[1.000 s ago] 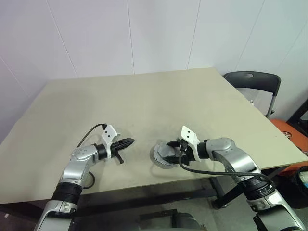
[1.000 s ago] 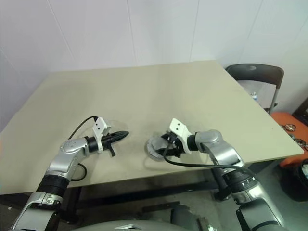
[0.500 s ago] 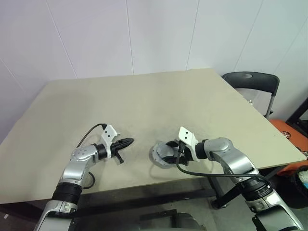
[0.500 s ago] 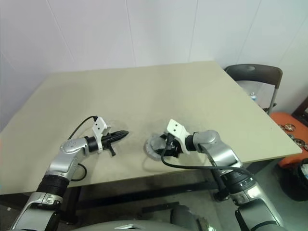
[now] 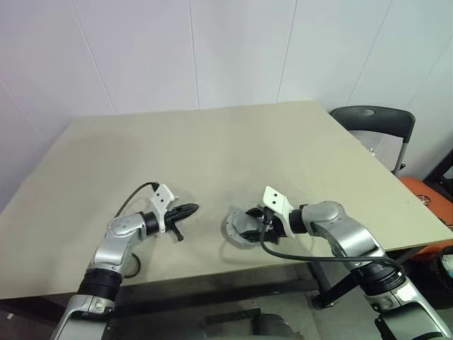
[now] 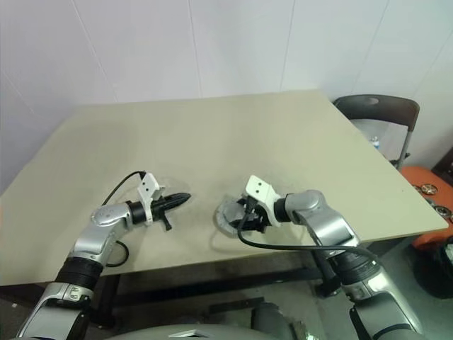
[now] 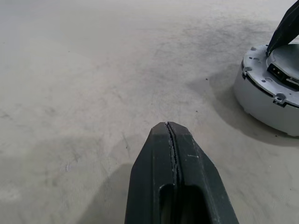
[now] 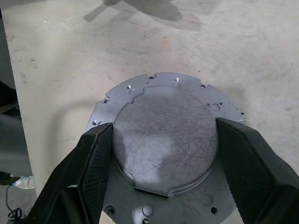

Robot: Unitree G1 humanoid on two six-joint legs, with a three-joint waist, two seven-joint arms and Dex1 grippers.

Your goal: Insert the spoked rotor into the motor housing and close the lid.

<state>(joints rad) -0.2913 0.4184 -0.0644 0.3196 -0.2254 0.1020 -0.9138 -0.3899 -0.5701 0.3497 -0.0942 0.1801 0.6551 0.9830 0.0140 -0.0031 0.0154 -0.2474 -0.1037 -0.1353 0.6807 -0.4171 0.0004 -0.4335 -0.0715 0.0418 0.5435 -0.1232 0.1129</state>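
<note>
The motor housing (image 7: 268,100) is a short pale grey round body on the table (image 5: 212,156), near its front edge. A grey round lid (image 8: 166,140) with a flanged, screw-holed rim lies flat on top of it. My right gripper (image 8: 164,133) reaches over it from the right, and its two black fingers (image 8: 93,168) press the raised disc of the lid from both sides. To the housing's left, my left gripper (image 5: 191,210) is shut and empty just above the table, pointing at the housing. The spoked rotor is hidden.
A black chair (image 5: 371,117) stands beyond the table's right edge, with an orange object (image 5: 419,193) on the floor near it. A black cable (image 5: 304,253) loops from my right wrist over the table's front edge.
</note>
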